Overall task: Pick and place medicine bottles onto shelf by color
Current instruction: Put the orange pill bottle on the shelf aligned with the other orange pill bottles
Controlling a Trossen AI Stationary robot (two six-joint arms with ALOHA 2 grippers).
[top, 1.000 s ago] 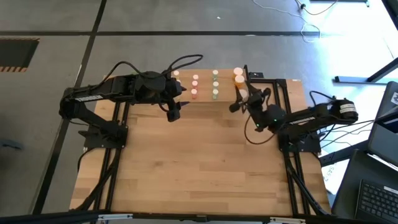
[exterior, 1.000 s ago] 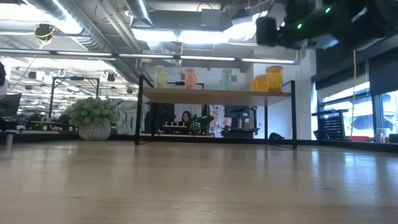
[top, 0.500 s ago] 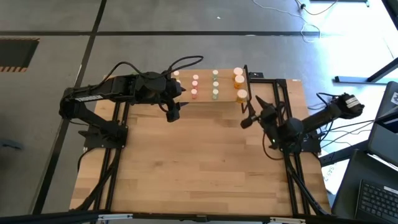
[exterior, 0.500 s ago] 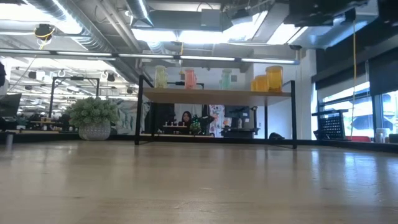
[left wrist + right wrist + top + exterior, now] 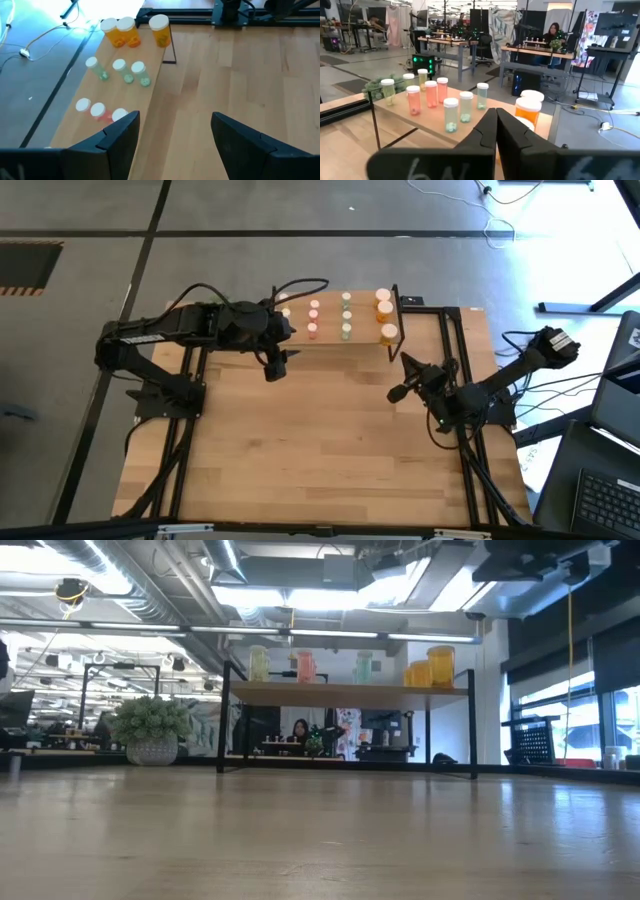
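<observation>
The right gripper [image 5: 398,393] is clenched on nothing over the bare wooden table [image 5: 320,450], near the shelf [image 5: 362,340]. The left gripper [image 5: 277,366] hangs spread and empty by the shelf's left end. Small round pale-capped medicine bottles [image 5: 346,316] stand in colour rows on the light-wood shelf.

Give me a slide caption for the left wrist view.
Open left gripper above small light-wood shelf holding orange, green and pink-red medicine bottles.

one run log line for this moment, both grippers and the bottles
left gripper: open, beside shelf | right gripper: shut, empty, over table | medicine bottles: on shelf, grouped by color
</observation>
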